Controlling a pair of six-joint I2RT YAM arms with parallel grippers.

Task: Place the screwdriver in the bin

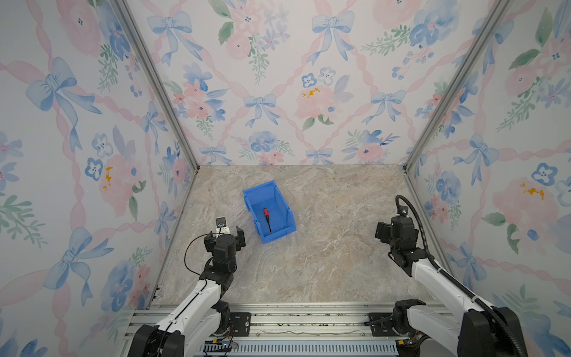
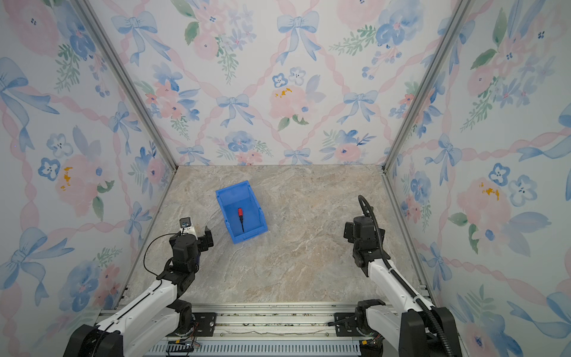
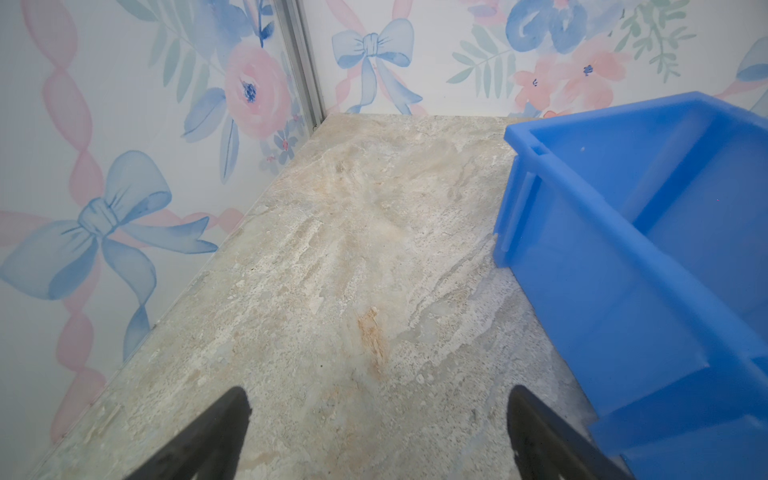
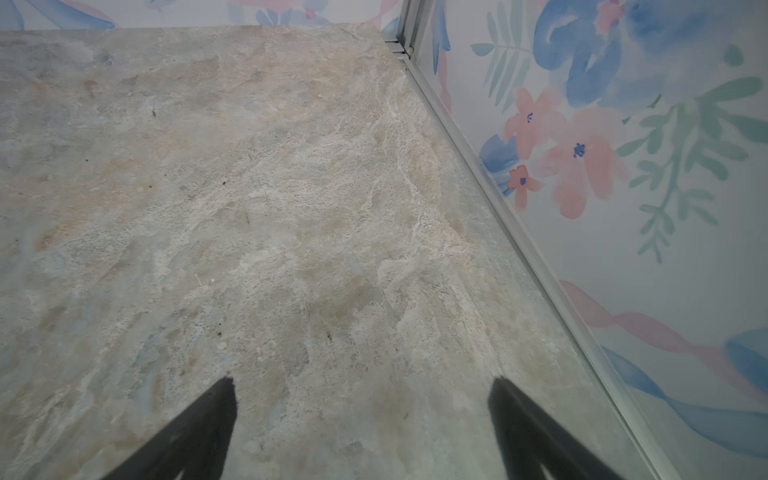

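Observation:
The screwdriver [image 1: 266,216] [image 2: 240,216], with its red handle and thin dark shaft, lies flat on the floor of the blue bin [image 1: 262,192] [image 2: 234,192], shaft toward the low front lip. No gripper touches it. My left gripper [image 1: 225,236] [image 2: 191,238] hovers just left of the bin, open and empty. In the left wrist view the gripper [image 3: 378,392] shows only marble between its fingers, with the bin wall [image 3: 602,270] beside it. Far to the right, my right gripper [image 1: 395,228] [image 2: 364,228] [image 4: 363,380] is open over bare tabletop. Neither wrist view shows the screwdriver.
The marble tabletop [image 1: 324,253] is enclosed by floral walls on three sides, with aluminium corner posts [image 1: 432,129]. A metal rail [image 1: 293,321] carrying both arm bases runs along the front edge. The right gripper is close to the right wall [image 4: 623,249].

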